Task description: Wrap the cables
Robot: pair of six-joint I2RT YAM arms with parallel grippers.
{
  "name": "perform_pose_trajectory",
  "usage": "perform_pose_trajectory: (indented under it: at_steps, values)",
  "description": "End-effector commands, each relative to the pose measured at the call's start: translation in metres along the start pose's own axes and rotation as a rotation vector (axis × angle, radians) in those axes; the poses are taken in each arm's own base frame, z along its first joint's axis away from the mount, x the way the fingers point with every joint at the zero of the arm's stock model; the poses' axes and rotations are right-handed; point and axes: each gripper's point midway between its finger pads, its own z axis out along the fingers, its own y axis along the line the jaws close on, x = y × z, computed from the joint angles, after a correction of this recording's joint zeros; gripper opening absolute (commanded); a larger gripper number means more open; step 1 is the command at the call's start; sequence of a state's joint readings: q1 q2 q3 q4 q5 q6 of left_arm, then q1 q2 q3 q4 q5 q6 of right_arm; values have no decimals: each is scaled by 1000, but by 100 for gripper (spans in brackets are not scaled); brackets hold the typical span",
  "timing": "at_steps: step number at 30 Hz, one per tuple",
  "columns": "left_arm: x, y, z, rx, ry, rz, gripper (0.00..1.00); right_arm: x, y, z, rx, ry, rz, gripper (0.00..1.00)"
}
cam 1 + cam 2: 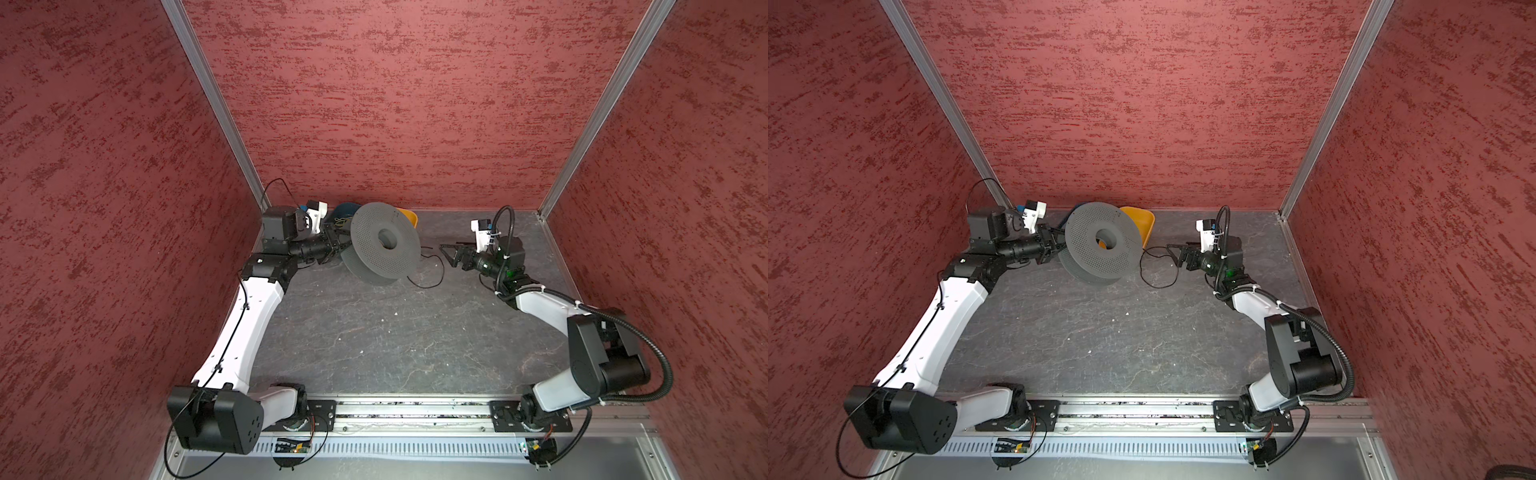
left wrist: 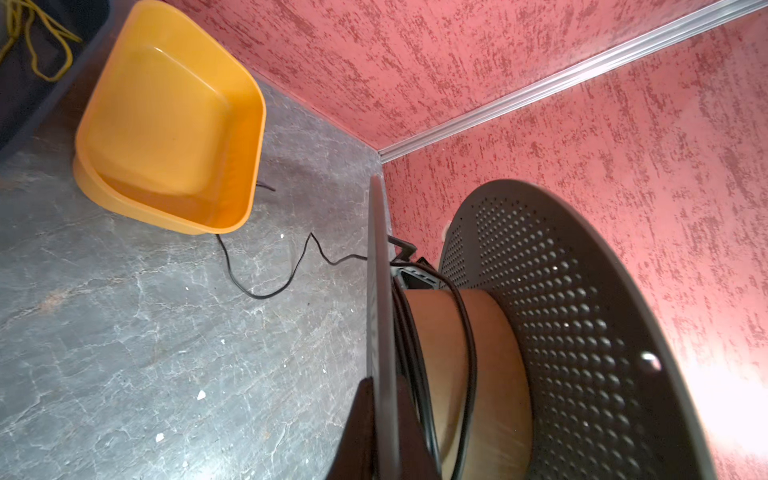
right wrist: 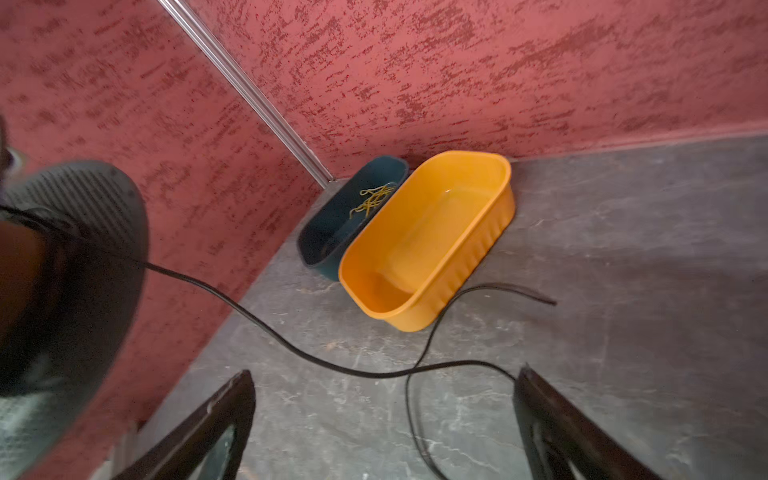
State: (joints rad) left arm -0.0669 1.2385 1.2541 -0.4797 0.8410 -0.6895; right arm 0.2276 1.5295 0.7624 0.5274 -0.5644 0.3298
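Front of the table (image 1: 374,340): bare stone-look top, nothing of the task lying there. Both arms reach away from me toward the back.

Mid-table, right side: right gripper (image 1: 448,255) is held well above the table with jaws spread wide and nothing pinched. In its wrist view the cable (image 3: 291,349) crosses the gap between the fingers, apparently lower down on the table.

Just beyond: the slack makes a loose loop on the table beside the spool (image 1: 370,257), and the free end lies near the orange bin (image 3: 478,257).

Mid-table, left side: left gripper (image 1: 340,247) is clenched on the edge of the grey perforated flange and holds the spool tilted. Can't tell if the lower rim touches the table. A few turns already sit on the brown hub (image 2: 490,332), bunched against the gripped flange.

Back wall: the orange bin is empty. The dark blue bin (image 3: 328,232) touches it and holds yellow-green strands (image 3: 374,199), which aren't part of this job.

My read: mid-wrap, regrasp due. To do it well:
- Close the right jaws on the cord near the spool, not out at the loop.
- Carry it around the hub under light tension.
- Lay turns toward the bare half of the hub.
- Keep the left grip firm so the spool doesn't twist.
- Watch that the loop doesn't snag the orange bin.
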Motion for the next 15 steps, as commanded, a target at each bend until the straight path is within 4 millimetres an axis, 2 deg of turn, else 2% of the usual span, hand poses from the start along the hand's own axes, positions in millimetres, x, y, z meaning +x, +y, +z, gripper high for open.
perform_pose_trajectory:
  at_steps: [1, 4, 8, 11, 15]
  values:
    - [-5, -29, -7, 88, 19, 67, 0, 16, 14, 7, -10, -3, -272, 97]
    - [-6, -33, -6, 103, 36, 68, 0, 33, 38, 25, -38, 34, -424, 96]
    - [-4, -38, -6, 125, 65, 74, 0, 35, 52, 42, -44, 3, -480, 94]
    - [-4, -39, -8, 124, 70, 76, 0, 30, 54, 48, -49, -41, -486, 89]
    - [-3, -44, -12, 143, 78, 81, 0, 31, 41, 60, -7, -47, -483, 80]
